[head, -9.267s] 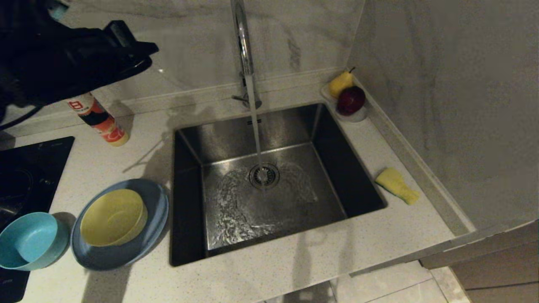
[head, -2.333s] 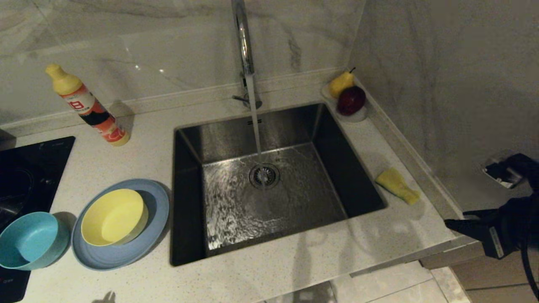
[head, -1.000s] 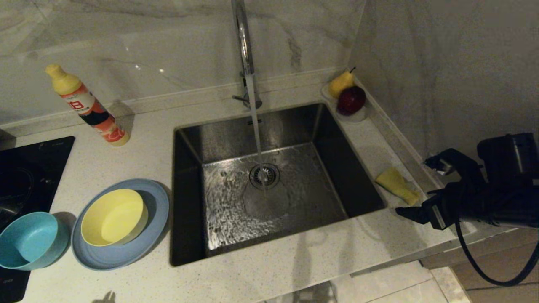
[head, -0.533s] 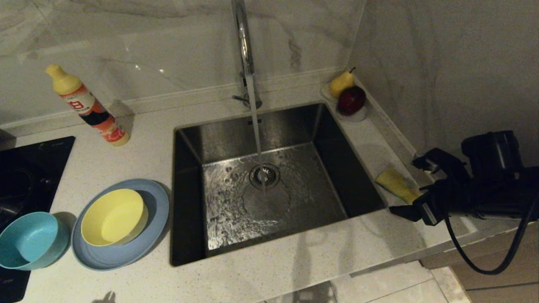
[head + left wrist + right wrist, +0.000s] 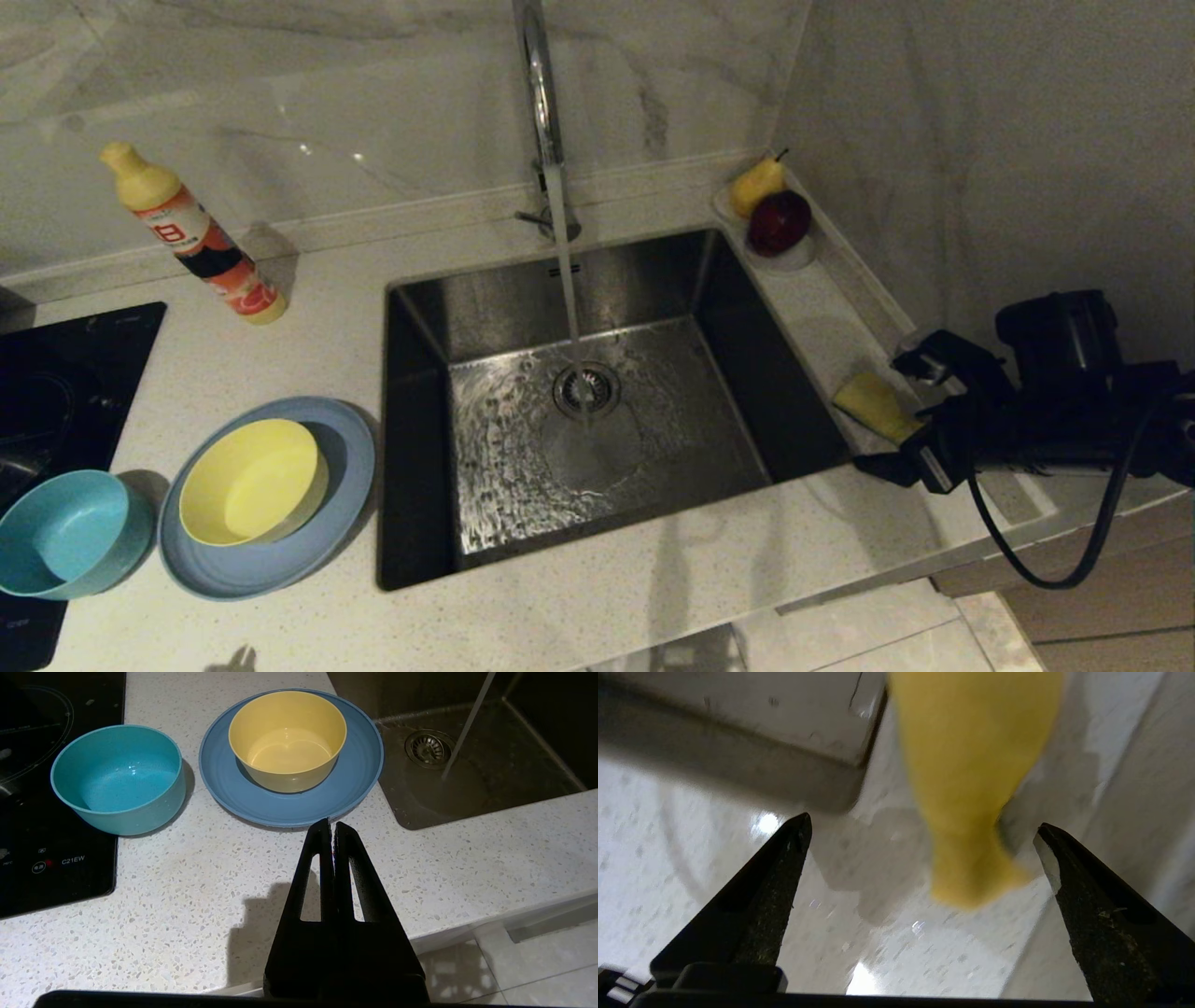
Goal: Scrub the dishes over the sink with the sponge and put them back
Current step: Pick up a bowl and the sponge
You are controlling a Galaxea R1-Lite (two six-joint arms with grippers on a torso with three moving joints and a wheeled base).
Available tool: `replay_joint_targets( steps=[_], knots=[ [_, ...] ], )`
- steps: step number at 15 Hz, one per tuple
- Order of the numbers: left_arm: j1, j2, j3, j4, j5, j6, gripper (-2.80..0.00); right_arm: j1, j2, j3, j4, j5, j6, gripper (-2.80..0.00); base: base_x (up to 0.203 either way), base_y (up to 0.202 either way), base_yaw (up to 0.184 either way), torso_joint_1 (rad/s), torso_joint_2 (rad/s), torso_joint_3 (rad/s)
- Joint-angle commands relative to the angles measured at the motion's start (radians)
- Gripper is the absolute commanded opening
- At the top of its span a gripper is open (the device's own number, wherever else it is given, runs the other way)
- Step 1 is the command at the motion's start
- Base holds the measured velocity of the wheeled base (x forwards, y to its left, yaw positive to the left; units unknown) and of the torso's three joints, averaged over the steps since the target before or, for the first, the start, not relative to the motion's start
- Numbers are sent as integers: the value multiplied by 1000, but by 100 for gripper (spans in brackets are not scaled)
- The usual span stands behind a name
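Black cooktop [image 5: 56, 392] is seen at the far left, with the teal bowl [image 5: 65, 532] at its edge and the yellow bowl [image 5: 250, 481] set inside the plate [image 5: 350, 467] just beside it on the speckled surface [image 5: 607, 607]. The left gripper [image 5: 332, 828] is parked near that plate, its jaws pressed together and empty. A soap bottle [image 5: 196, 247] stands behind. Water is run from the tap [image 5: 541, 93] into the sink [image 5: 420, 392]. On the narrow strip right of the sink the sponge [image 5: 873, 404] lies flat, yellow side up. The right gripper [image 5: 924, 833] is placed at it, jaws spread wide on either side of the near end, nothing held. The sponge could be pinched only at its tip and slip free, or be nudged toward the sink edge, since the wall crowds one jaw. A fruit dish [image 5: 789, 259] sits in the far corner.
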Motion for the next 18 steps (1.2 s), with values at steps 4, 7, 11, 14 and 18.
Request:
replay_joint_targets(
  steps=[4, 7, 11, 14, 18],
  knots=[
    [0, -2, 32, 0, 1, 1, -280, 3, 5, -34, 16, 0, -33, 0, 0, 0, 0, 0, 0, 0],
    [0, -2, 32, 0, 1, 1, -280, 2, -24, -62, 97, 1, -43, 0, 0, 0, 0, 0, 0, 0],
    [0, -2, 32, 0, 1, 1, -280, -25, -40, -72, 146, 52, -126, 0, 0, 0, 0, 0, 0, 0],
    [0, -2, 32, 0, 1, 1, -280, -34, -44, -62, 149, 68, -141, 0, 0, 0, 0, 0, 0, 0],
    [0, -2, 32, 0, 1, 1, -280, -34, -46, -44, 148, 75, -152, 0, 0, 0, 0, 0, 0, 0]
  ],
)
